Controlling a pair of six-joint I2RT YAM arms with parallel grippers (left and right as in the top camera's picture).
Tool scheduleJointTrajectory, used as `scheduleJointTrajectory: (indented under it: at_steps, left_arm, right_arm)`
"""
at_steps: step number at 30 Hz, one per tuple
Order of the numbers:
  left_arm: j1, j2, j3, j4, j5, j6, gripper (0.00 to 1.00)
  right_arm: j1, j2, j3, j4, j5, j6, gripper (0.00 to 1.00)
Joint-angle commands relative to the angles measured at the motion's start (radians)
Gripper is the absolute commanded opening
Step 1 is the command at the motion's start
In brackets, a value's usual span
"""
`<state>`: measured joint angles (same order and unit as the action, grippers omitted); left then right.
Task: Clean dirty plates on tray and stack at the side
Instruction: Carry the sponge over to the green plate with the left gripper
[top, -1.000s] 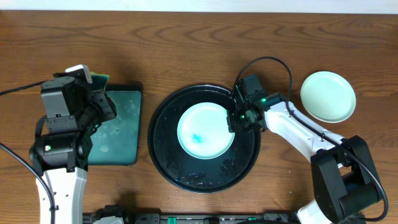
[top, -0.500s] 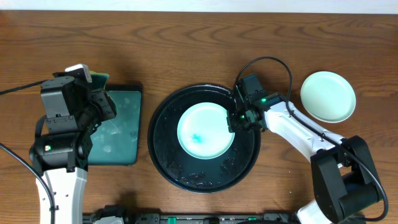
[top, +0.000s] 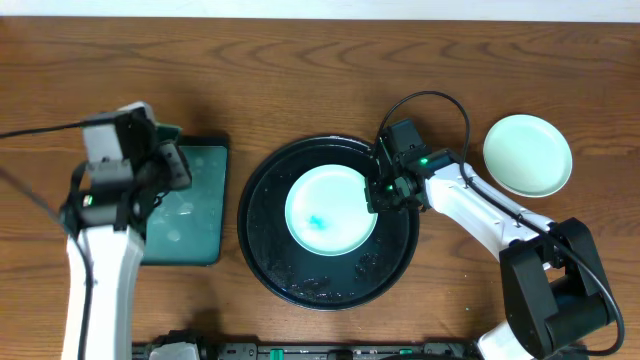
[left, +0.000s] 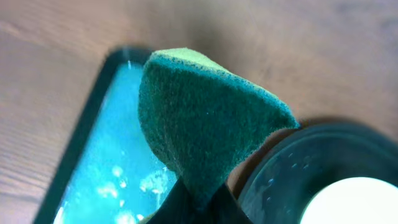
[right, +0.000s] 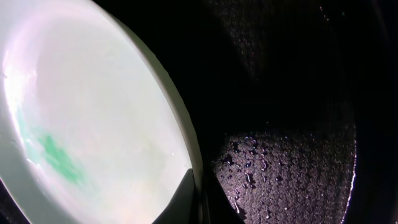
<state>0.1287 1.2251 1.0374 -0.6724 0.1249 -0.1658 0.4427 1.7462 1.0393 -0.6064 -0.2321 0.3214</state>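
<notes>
On the wood table (top: 300, 70), a small wet green tray (top: 190, 215) lies just left of the black tray (top: 262, 222), and the left gripper (left: 198, 208) hangs above the green one, clamped on a folded green sponge (left: 205, 118) that blocks much of its wrist view. The right gripper (top: 378, 192) sits over the black tray's right side, its fingers (right: 181, 200) pinching the right rim of the smeared plate (top: 325, 212) lying in that tray. Two plates show in all, the other plate (top: 527, 154) resting on the table well to the right, with two trays and one sponge.
</notes>
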Motion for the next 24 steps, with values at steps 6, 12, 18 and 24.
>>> scheduleJointTrajectory:
  at_steps: [6, 12, 18, 24]
  left_arm:
    - [-0.001, 0.281, 0.002, -0.046, -0.005, -0.103, 0.07]
    - [-0.001, 0.341, 0.002, -0.071, 0.006, -0.114, 0.07]
    - [-0.001, 0.312, 0.002, -0.081, 0.007, -0.114, 0.07]
    - [-0.001, 0.306, 0.002, -0.096, 0.007, -0.114, 0.07]
  right_arm:
    - [0.004, -0.003, 0.000, 0.000, -0.013, -0.015, 0.01]
    - [0.004, -0.003, 0.000, -0.007, -0.013, -0.015, 0.01]
    - [0.004, -0.003, 0.000, -0.007, -0.013, -0.015, 0.01]
    - [0.004, -0.003, 0.000, -0.008, -0.013, -0.015, 0.01]
